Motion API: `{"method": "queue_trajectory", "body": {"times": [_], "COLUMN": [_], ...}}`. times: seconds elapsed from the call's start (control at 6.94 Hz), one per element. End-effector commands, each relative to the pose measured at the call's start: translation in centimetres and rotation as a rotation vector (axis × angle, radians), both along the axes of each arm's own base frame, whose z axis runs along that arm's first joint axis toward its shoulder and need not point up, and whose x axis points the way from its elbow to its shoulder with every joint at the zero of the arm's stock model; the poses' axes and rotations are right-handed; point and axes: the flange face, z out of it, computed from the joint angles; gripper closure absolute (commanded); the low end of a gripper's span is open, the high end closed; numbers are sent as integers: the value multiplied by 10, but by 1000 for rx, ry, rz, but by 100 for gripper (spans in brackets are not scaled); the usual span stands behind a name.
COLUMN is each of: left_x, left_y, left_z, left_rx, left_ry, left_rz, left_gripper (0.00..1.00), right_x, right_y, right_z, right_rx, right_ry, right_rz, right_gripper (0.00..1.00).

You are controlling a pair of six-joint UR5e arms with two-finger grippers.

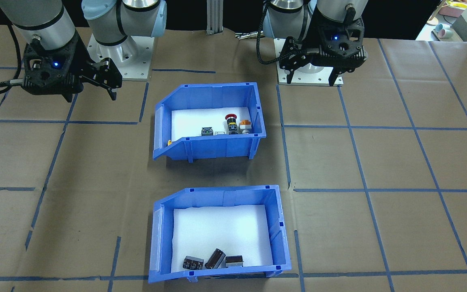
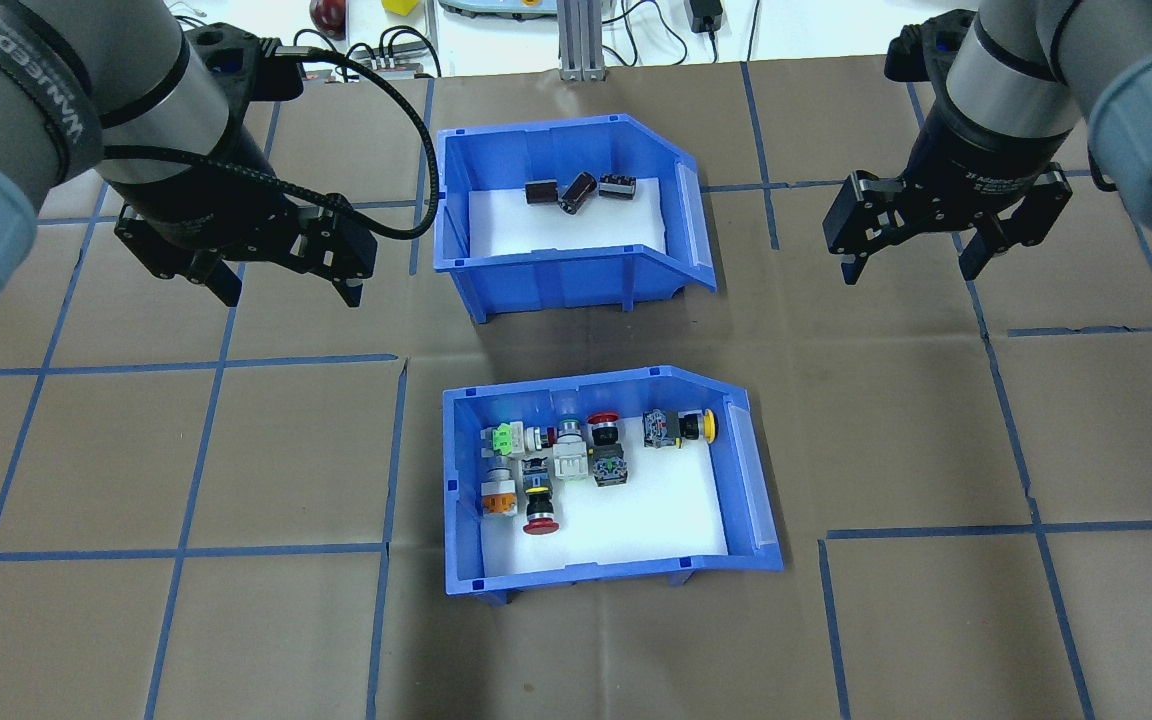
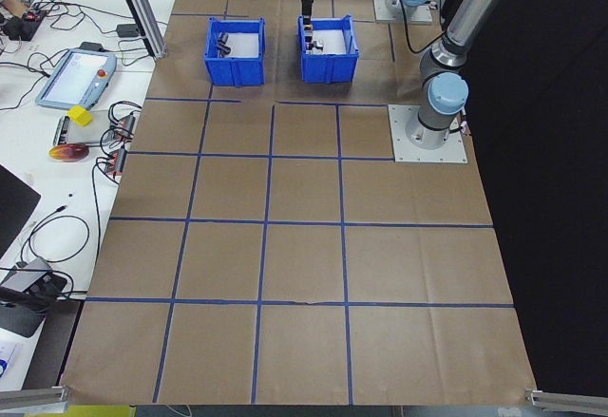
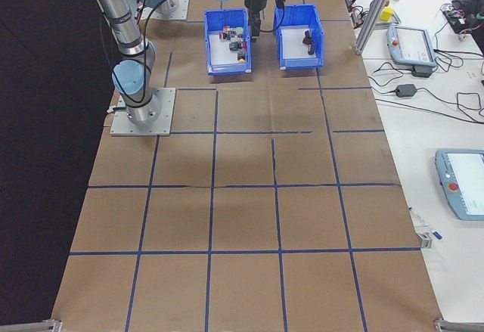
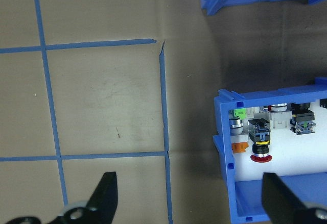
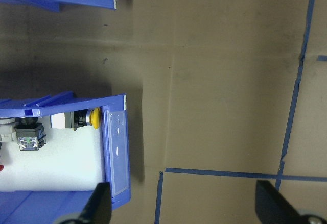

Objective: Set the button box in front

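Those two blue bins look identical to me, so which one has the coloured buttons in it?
The button box, the bin nearer the robot's base. It holds red, orange, yellow and green buttons; the far bin holds only dark cylinders.

You are in a robotics lab: a taped-grid surface (image 4: 242, 196), teach pendants (image 4: 412, 44), cables (image 3: 57, 227) and aluminium framing (image 3: 142, 4) beside it.

Two robot arms hang above the tabletop, one toward each side edge, both with wrists turned so the grippers point straight down. The left gripper (image 2: 279, 288) has its jaws spread wide apart and holds nothing. The right gripper (image 2: 914, 265) is posed the same way, jaws wide apart and empty. Both arms rise from base plates near the tabletop's robot-side edge, and neither gripper touches anything.
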Motion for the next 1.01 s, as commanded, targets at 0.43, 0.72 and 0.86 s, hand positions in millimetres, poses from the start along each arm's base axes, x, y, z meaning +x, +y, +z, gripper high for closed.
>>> {"method": "queue_trajectory", "body": {"times": [0.43, 0.72, 0.86], "left_x": [3, 3, 2], "left_y": [-10, -17, -16], "left_z": [-10, -12, -19], "left_rx": [-1, -30, -8], "left_ry": [3, 2, 5], "left_rz": [15, 181, 270], "left_gripper": [1, 1, 1], "right_x": [17, 76, 103], "right_y": [-76, -111, -122], "right_z": [-42, -49, -51], "right_rx": [-10, -15, -23], "right_ry": [-32, -23, -27], "right_rz": [419, 660, 810], "right_gripper": [0, 0, 0]}}
